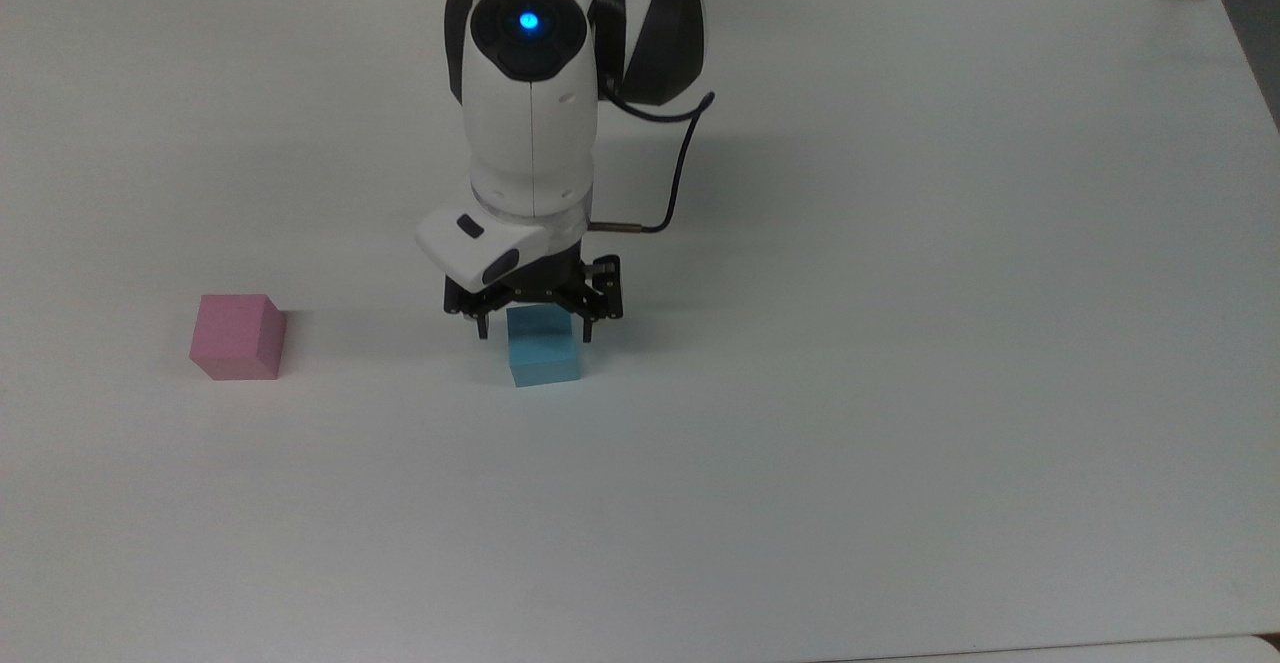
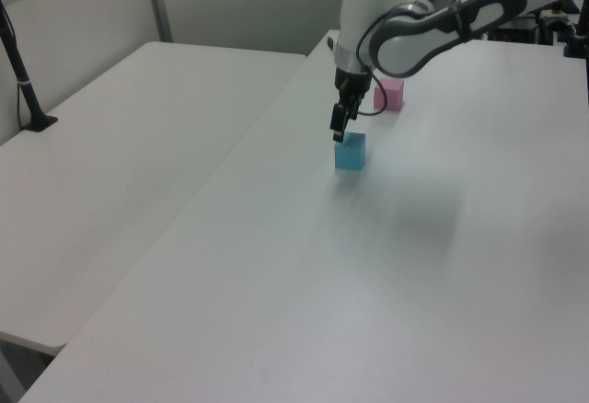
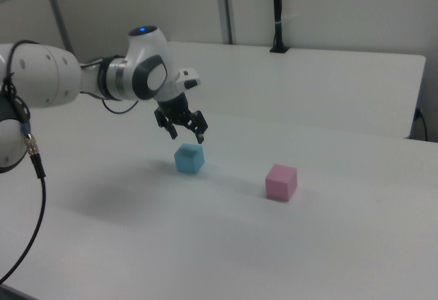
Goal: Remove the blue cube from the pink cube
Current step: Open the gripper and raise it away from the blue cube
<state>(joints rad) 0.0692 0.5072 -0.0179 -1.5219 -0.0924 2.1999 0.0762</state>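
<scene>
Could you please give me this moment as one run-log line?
gripper: open, above blue cube | blue cube: on table, released | pink cube: apart, bare

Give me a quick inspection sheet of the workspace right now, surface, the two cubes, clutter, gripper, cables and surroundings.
Surface: white table, bare apart from the cubes.
Blue cube: on the table, apart from the pink cube, which sits to the top view's left.
Clutter: nothing seen.
Gripper: open, just above the blue cube, not touching it.
Cables: dark cable looping beside the arm's wrist.
Surroundings: second white table alongside, with a black post on it.
</scene>
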